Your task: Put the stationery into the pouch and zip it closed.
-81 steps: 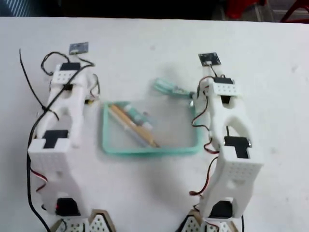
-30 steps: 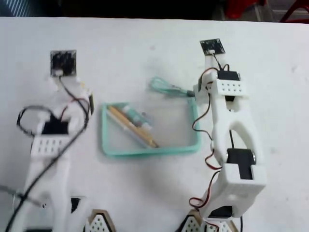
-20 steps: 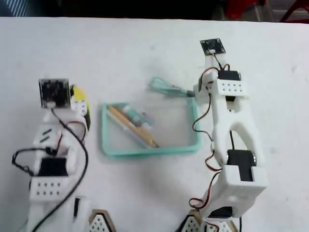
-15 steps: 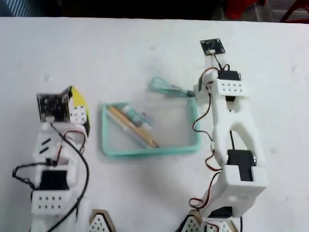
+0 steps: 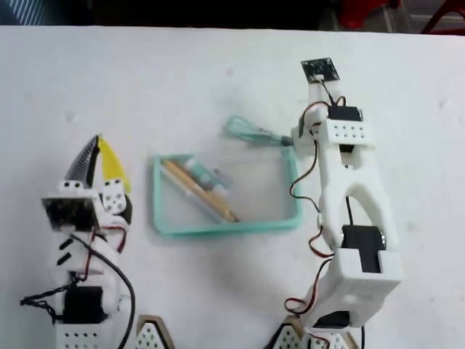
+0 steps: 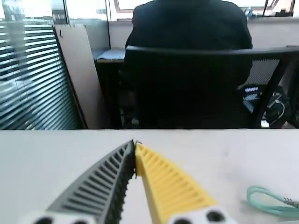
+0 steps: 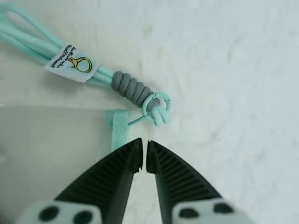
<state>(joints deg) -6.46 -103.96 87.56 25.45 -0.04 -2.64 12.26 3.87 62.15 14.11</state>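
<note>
The clear pouch with its teal rim (image 5: 225, 229) lies flat mid-table, holding a wooden pencil (image 5: 200, 190) and a small tube (image 5: 208, 175). A teal cord (image 5: 251, 132) runs off its far right corner. My right gripper (image 7: 144, 148) is shut with nothing visibly held, its black tips just beside the teal zip tab (image 7: 117, 127) and the cord's clasp ring (image 7: 156, 106). My left gripper (image 5: 98, 143) is shut and holds nothing, left of the pouch and raised off the table; its grey and yellow fingers (image 6: 163, 179) point toward the far edge.
The white table (image 5: 218, 65) spreads bare beyond the pouch. A dark chair (image 6: 196, 84) stands past its far edge. The loose cord loop (image 6: 271, 205) lies on the table right of the left gripper's line. Both arm bases sit at the near edge.
My left arm has drawn back toward the near edge and tipped its gripper up, away from the pouch's left side. The right arm has stayed at the pouch's corner.
</note>
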